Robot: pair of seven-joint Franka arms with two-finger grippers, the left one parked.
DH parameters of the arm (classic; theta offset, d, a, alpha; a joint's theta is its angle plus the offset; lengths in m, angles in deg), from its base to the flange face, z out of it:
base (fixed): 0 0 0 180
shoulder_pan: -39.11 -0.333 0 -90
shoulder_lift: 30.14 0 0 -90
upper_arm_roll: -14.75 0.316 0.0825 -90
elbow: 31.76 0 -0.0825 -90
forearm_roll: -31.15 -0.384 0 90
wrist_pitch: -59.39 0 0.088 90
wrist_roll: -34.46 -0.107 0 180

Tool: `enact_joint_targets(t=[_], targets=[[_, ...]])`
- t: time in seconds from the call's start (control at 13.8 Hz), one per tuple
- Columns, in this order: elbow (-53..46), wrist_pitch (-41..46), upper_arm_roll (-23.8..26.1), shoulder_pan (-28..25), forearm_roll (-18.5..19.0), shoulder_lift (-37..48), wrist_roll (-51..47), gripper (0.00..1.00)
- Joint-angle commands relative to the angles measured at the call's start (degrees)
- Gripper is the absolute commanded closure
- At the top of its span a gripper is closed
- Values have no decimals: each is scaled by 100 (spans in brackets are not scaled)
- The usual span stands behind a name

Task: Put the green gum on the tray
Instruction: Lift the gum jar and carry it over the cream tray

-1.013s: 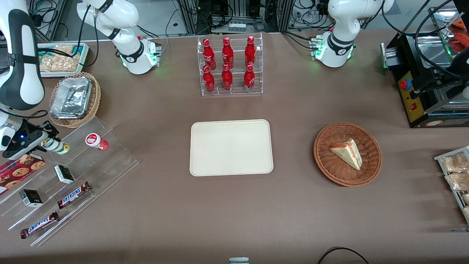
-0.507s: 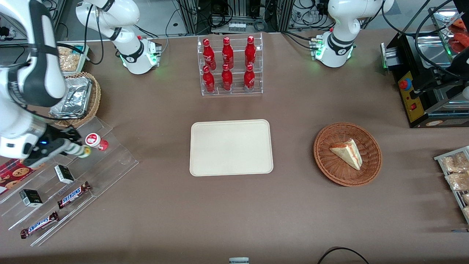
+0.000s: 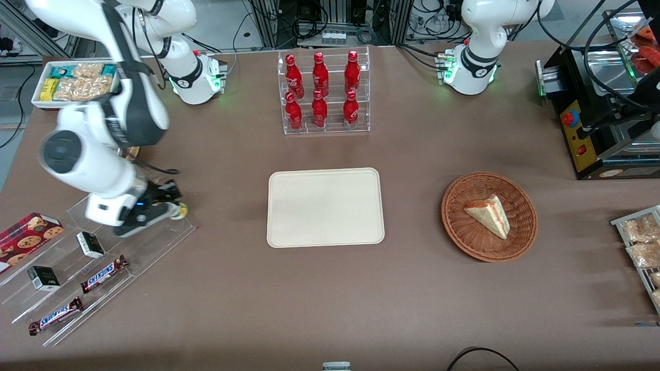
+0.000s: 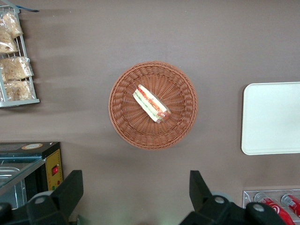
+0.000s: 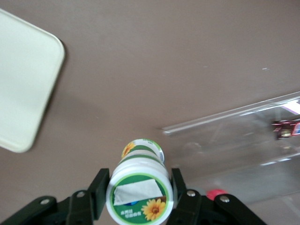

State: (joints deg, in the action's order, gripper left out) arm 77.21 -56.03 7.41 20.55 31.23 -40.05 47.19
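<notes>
Gripper: the gripper (image 3: 172,205) is seen at the left of the front view, above the stepped stand (image 3: 129,247), clamped on the gum (image 5: 138,194).
Gum: it is held upright, lid toward the wrist camera.
Tray (image 3: 325,207): it is set mid-frame, well apart from the gripper, toward the parked arm's end.
Next move: a carry along the table toward the tray seems called for.

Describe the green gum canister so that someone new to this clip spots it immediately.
Find the clear stepped stand at the working arm's end of the table. Above its corner nearest the tray, the gripper is shut on the green gum: a white canister with a green-rimmed lid and sunflower label, the only item held aloft.
</notes>
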Motion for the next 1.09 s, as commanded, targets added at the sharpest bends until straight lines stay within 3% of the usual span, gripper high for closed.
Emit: enact_joint_targets(t=[0.0,0.22,0.43,1.01], targets=[[-604,73,-57,-445,-253,-572,-770,100],[-1052,64,-57,-876,-490,-1108,-1649,100],[-1395,12,-66,-1219,-973,-1539,-2247,100],[-1976,-788,-66,-2291,-948,-2479,-4233,100]])
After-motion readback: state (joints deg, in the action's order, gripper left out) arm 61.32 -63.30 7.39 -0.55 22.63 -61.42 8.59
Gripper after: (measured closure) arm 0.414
